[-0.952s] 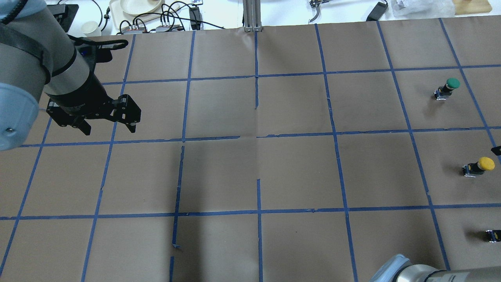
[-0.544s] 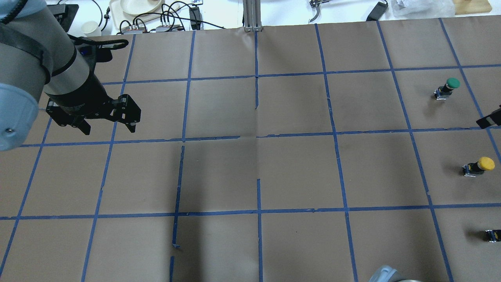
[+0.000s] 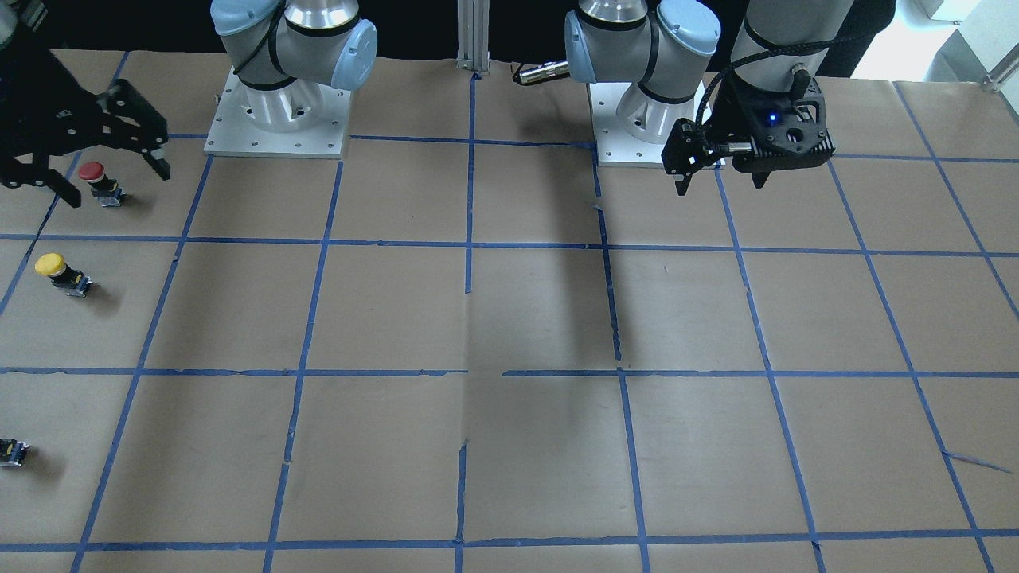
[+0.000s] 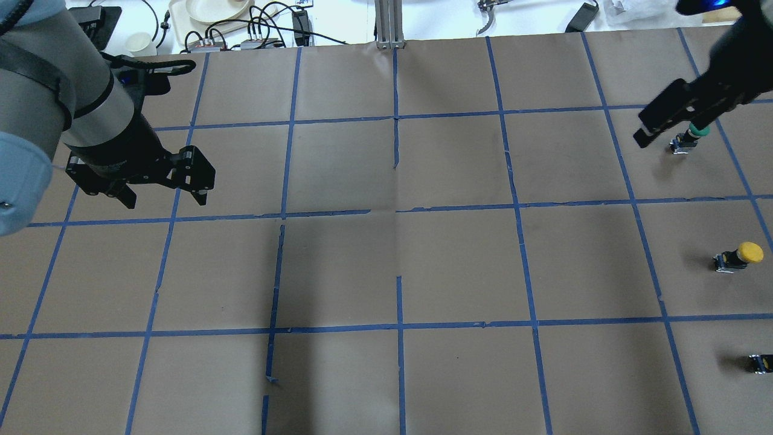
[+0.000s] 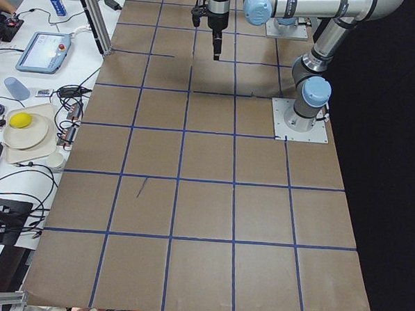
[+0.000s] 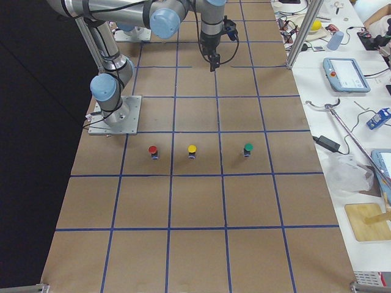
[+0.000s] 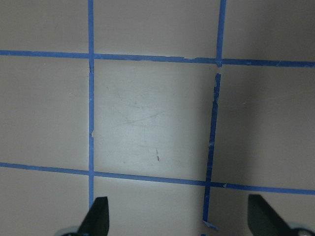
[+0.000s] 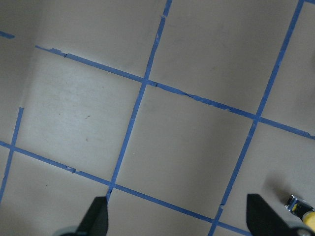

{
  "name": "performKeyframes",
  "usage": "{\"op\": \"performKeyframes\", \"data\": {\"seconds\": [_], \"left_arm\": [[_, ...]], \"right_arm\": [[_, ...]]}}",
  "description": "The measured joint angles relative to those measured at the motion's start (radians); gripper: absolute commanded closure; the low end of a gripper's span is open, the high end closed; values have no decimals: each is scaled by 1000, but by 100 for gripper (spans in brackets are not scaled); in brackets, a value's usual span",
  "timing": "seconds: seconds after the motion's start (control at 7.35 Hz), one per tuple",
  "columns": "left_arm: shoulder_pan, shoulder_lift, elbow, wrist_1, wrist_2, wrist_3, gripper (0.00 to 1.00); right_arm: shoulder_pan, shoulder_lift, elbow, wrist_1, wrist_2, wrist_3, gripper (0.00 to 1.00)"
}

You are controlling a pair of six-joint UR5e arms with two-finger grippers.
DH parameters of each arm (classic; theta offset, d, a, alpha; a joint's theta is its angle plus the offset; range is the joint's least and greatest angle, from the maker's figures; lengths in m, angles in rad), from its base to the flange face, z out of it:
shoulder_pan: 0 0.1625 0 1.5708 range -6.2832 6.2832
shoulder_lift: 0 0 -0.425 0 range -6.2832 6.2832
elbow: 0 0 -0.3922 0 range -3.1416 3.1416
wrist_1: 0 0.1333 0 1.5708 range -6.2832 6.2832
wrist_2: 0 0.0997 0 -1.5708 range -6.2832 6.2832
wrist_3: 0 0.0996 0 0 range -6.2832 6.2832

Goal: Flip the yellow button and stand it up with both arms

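Note:
The yellow button (image 4: 740,257) stands upright on the brown paper near the table's right edge. It also shows in the front view (image 3: 60,273), in the right side view (image 6: 192,151), and at the bottom right corner of the right wrist view (image 8: 302,211). My right gripper (image 3: 119,185) is open and empty, high above the row of buttons; one finger (image 4: 658,124) reaches into the overhead view. My left gripper (image 4: 166,199) is open and empty above the table's left part, far from the button. It also shows in the front view (image 3: 720,185).
A green button (image 6: 248,148) and a red button (image 3: 91,171) lie either side of the yellow one in one row. Both arm bases (image 3: 275,119) stand at the robot's edge. Cables and a plate (image 4: 214,9) lie beyond the far edge.
My right gripper has come in from the overhead view's right edge and moved up and left across it. The right arm's elbow has left the bottom of that view. The left gripper has barely shifted.

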Motion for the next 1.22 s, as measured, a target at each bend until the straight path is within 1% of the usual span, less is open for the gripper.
{"op": "performKeyframes", "data": {"seconds": [0.14, 0.27, 0.54, 0.82, 1.22], "left_arm": [[-7, -8, 7, 0, -7, 0, 0], [-11, -13, 11, -3, -13, 1, 0], [-25, -19, 14, -8, -19, 2, 0], [-29, -25, 25, -13, -22, 17, 0], [-26, -38, 60, -46, -42, 36, 0]], "right_arm": [[86, 2, -9, -3, -20, 148, 0], [145, 6, -12, -6, -28, 265, 0], [212, 17, -14, -24, -26, 461, 0], [261, 44, -17, -75, -28, 559, 0], [299, 53, -11, -106, -41, 578, 0]]}}
